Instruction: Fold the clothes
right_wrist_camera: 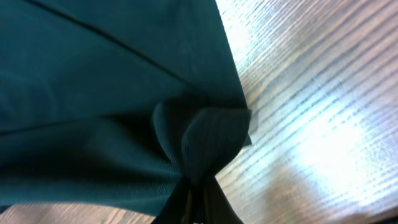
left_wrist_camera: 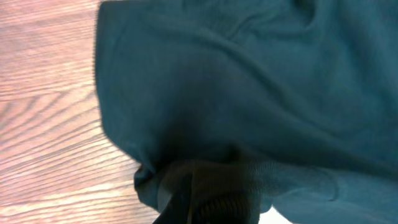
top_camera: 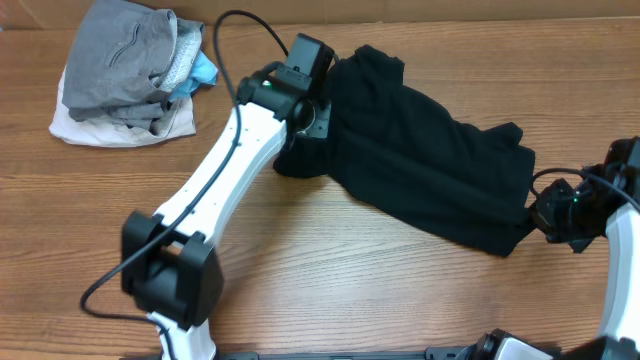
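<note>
The wood-grain bench (top_camera: 400, 300) carries everything. The clothes (top_camera: 420, 165) lie across its far-right part, a black shirt stretched in a long, wrinkled band from the middle of the far edge down toward the right edge. It is not yet flat or folded, so this looks like the spreading stage, before any fold.

A pile (top_camera: 130, 75) of grey, white and light-blue garments sits at the far-left corner, well apart from the shirt and out of the working space.

The left tool (top_camera: 318, 118) is at the shirt's far end. In its wrist view cloth and a ribbed band bunch over the fingers and hide them, so I judge it pressed together on a fold of the shirt.

The right tool (right_wrist_camera: 199, 202) is at the opposite end, near the right edge. Its fingers are closed, pinching a gathered corner with a ribbed hem. Holding both ends lets the arms pull the cloth taut and smooth it.
</note>
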`<state>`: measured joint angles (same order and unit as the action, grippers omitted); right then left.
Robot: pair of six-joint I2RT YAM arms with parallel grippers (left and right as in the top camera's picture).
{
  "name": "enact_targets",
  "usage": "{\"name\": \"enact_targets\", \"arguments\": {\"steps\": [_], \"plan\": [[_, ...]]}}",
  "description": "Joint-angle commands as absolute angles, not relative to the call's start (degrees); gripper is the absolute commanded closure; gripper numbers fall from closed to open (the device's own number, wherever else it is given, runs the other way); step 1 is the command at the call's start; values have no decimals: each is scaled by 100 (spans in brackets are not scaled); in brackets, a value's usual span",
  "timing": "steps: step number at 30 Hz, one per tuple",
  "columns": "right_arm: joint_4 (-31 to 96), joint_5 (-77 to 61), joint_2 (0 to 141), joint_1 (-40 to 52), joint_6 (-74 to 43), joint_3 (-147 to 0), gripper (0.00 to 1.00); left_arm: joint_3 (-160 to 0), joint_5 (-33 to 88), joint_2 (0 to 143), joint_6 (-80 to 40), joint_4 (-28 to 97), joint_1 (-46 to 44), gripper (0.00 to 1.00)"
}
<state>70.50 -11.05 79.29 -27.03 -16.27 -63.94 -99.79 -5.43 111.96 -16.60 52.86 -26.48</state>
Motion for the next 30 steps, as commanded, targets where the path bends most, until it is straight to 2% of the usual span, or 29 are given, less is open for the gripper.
{"name": "enact_targets", "arguments": {"steps": [1,10,13,14,15,16,17,20,21,22,23,30], "plan": [[6866,-1015,8241,-2738,-1636,-6420,96,-9898,-598,11622,-1671,5199,-2628,96],[6359,-1031,9183,-2733,-1638,-6405,96,-9898,-617,12066,-1671,5022,-2626,96],[6298,-1033,9443,-2733,-1640,-6405,96,-9898,-661,12066,-1671,5022,-2626,92],[6257,-1033,9548,-2733,-1640,-6405,92,-9898,-663,12066,-1669,5002,-2626,90],[6233,-1033,9605,-2733,-1640,-6405,87,-9898,-661,12066,-1671,4976,-2624,85],[6195,-1033,9675,-2733,-1640,-6405,78,-9898,-663,12066,-1669,4947,-2624,75],[6169,-1033,9723,-2733,-1638,-6407,70,-9898,-663,12066,-1669,4930,-2624,59],[6064,-1068,9786,-2733,-1638,-6410,42,-9922,-663,12064,-1546,4890,-2624,28],[6049,-1107,9784,-2735,-1636,-6429,38,-9942,-668,12064,-1431,4893,-2617,19],[6053,-1138,9784,-2735,-1636,-6471,34,-9990,-687,12064,-1345,4910,-2602,5],[6080,-1184,9784,-2735,-1638,-6545,33,-10088,-722,12062,-1317,4987,-2582,0],[6766,-1612,9653,-2727,-1776,-7662,32,-12116,-738,12062,-943,6608,-2351,0]]}}
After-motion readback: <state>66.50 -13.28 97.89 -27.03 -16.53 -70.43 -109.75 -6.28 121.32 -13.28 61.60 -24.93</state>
